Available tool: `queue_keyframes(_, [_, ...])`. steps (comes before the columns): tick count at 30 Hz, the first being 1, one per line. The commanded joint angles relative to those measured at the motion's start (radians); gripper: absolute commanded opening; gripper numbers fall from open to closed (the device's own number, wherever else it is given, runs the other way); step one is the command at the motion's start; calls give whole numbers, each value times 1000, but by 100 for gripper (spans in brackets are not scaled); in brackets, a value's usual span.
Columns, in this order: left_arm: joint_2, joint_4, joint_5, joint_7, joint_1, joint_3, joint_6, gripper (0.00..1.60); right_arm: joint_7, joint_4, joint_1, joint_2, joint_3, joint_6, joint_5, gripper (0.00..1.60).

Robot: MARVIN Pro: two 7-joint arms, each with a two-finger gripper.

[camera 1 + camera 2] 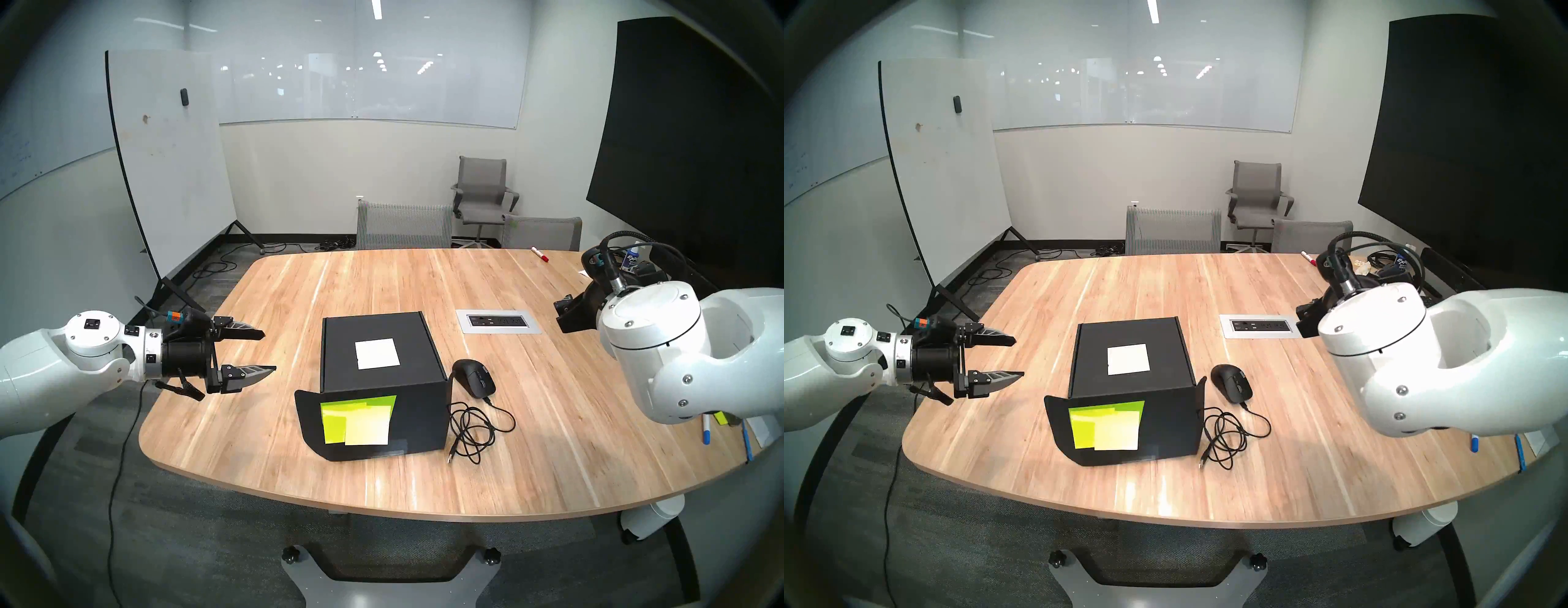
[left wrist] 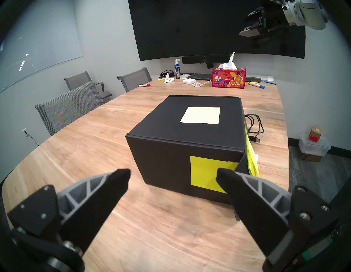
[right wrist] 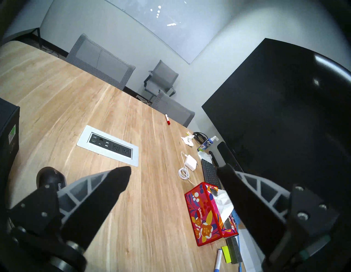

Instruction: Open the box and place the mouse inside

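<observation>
The matte black box (image 1: pixel 382 339) sits mid-table with its top shut and a white note on it. Its front flap (image 1: pixel 360 420), carrying yellow-green sticky notes, hangs down the near face with its left wing flared out. The black wired mouse (image 1: pixel 475 378) lies just right of the box, its thin cable (image 1: pixel 475 429) coiled in front of it. My left gripper (image 1: pixel 270 351) hovers open to the left of the box, level with its side (image 2: pixel 161 159), touching nothing. My right gripper (image 3: pixel 173 170) is open and empty, raised over the table's right part, with the mouse (image 3: pixel 50 176) well off to its left.
A power outlet panel (image 1: pixel 498 321) is set into the table behind the mouse. Along the right edge lie a red floral tissue box (image 3: pixel 209 212), a white charger (image 3: pixel 190 162), a keyboard (image 3: pixel 209 173), markers and a spray bottle. Grey chairs (image 1: pixel 403 225) line the far edge.
</observation>
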Motion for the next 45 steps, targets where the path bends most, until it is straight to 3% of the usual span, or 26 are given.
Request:
queue_keyframes(1, [2, -2, -2, 1, -11, -11, -3, 160, -19, 1, 17, 59, -13, -22, -49, 160])
queue_keyframes(29, [2, -2, -2, 4, -15, -5, -4, 160, -12, 1, 5, 214, -139, -119, -216, 160])
queue_keyframes(45, [3, -2, -2, 6, -17, -4, -4, 160, -11, 1, 5, 254, -203, -169, -322, 160])
